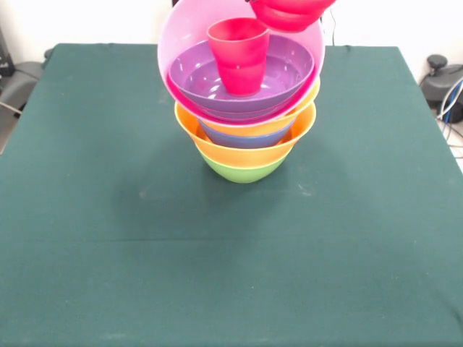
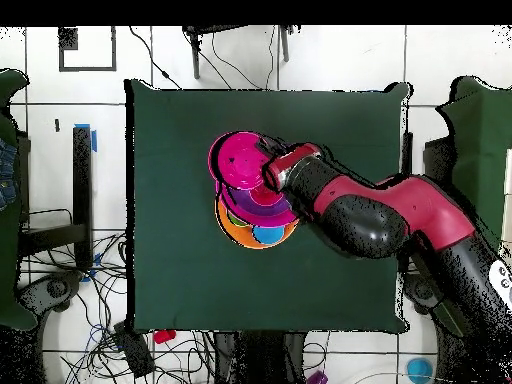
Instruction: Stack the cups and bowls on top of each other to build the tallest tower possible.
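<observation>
On the table (image 1: 87, 217): one tower (image 1: 246, 137) of six nested bowls, namely one green (image 1: 242, 172), two orange (image 1: 249, 153), one blue (image 1: 246, 139), one purple (image 1: 278, 72), one pink (image 1: 188, 29). One red cup (image 1: 239, 54) inside. One red bowl (image 1: 289, 13) above.

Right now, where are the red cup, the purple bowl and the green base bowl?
red cup (image 1: 239, 61), front view: on its outer side wall.
purple bowl (image 1: 286, 69), front view: on its bare inner wall, right of the cup.
green bowl (image 1: 242, 172), front view: on its outer wall, at the tower's bottom.
</observation>
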